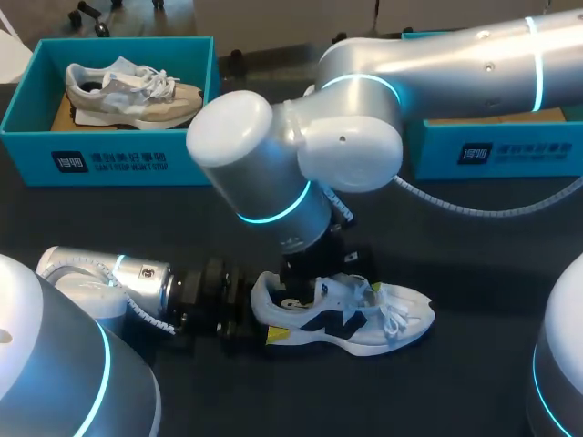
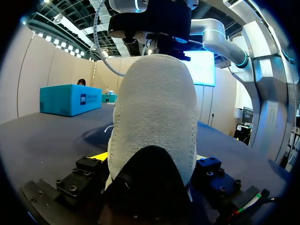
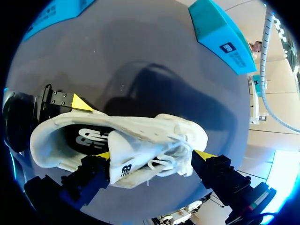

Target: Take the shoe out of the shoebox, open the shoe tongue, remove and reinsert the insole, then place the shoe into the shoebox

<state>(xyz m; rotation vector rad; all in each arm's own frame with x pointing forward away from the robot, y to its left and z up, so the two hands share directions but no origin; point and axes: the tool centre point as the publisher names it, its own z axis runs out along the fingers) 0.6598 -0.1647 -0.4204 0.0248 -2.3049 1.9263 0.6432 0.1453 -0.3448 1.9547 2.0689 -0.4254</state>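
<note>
Two teal boxes at the far side of the table (image 1: 474, 273): box (image 1: 27, 105) at ten o'clock with a beige shoe (image 1: 137, 91) inside, second box (image 1: 510, 150) at two o'clock, partly behind the right arm (image 1: 437, 64). White shoe (image 1: 364, 319) with a navy side mark out on the table near six o'clock, upright on its sole, toe toward three, heel (image 2: 154, 108) toward nine. Left gripper (image 2: 149, 159) low at the heel, in from eight o'clock, clamped on it from both sides. Right gripper (image 3: 153, 155) directly over the white shoe, pointing down, fingers spread wide, one either side of the tongue (image 3: 123, 166) and laces (image 3: 164, 161); contact not clear. Dark insole (image 3: 86, 136) showing in the opening.
</note>
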